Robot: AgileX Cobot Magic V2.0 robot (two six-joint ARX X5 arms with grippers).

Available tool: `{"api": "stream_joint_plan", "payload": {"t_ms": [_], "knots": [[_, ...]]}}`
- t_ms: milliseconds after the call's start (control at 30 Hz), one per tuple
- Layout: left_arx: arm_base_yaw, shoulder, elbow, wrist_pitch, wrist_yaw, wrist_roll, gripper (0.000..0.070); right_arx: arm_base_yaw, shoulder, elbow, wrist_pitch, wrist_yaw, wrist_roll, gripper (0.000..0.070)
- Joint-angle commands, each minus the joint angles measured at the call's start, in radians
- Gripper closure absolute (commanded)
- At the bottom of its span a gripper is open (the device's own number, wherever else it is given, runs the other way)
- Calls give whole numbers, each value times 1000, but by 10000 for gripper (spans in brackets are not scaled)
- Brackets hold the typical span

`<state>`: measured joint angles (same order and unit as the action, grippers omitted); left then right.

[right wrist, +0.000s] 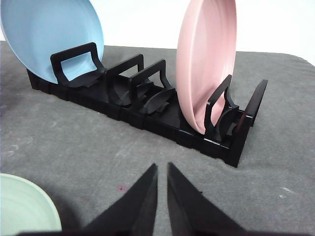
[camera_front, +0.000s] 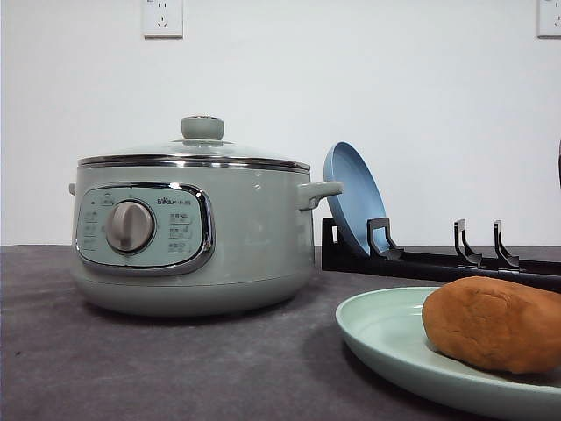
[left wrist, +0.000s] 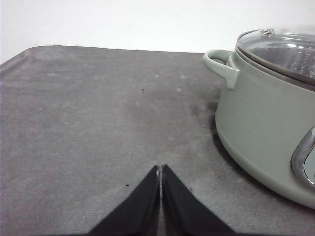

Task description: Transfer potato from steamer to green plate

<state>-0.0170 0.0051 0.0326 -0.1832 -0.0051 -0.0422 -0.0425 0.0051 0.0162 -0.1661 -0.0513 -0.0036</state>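
Observation:
The orange-brown potato (camera_front: 493,324) lies on the pale green plate (camera_front: 386,338) at the front right of the table. The sage-green steamer (camera_front: 188,237) stands at the left with its glass lid on; its side and handle (left wrist: 222,66) also appear in the left wrist view. My left gripper (left wrist: 160,169) is shut, low over bare grey table to the side of the steamer, holding nothing. My right gripper (right wrist: 162,168) is nearly shut with a thin gap, empty, in front of the black rack; the green plate's edge (right wrist: 24,206) lies beside it.
A black plate rack (right wrist: 147,105) stands behind the green plate, holding a blue plate (right wrist: 49,34) at one end and a pink plate (right wrist: 206,59) near the other. The blue plate (camera_front: 352,197) leans just behind the steamer's right handle. A white wall backs the table.

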Motion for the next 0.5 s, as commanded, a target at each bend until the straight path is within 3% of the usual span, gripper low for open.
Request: {"api": "stream_joint_plan", "payload": {"t_ms": [0,467], "knots": [[1,-2,-21,-6,-4,10,700,-2,-2,-5,10,0,-8,675],[1,-2,-21,-6,-3,10,700,-2,-2,-5,10,0,-8,676]]}}
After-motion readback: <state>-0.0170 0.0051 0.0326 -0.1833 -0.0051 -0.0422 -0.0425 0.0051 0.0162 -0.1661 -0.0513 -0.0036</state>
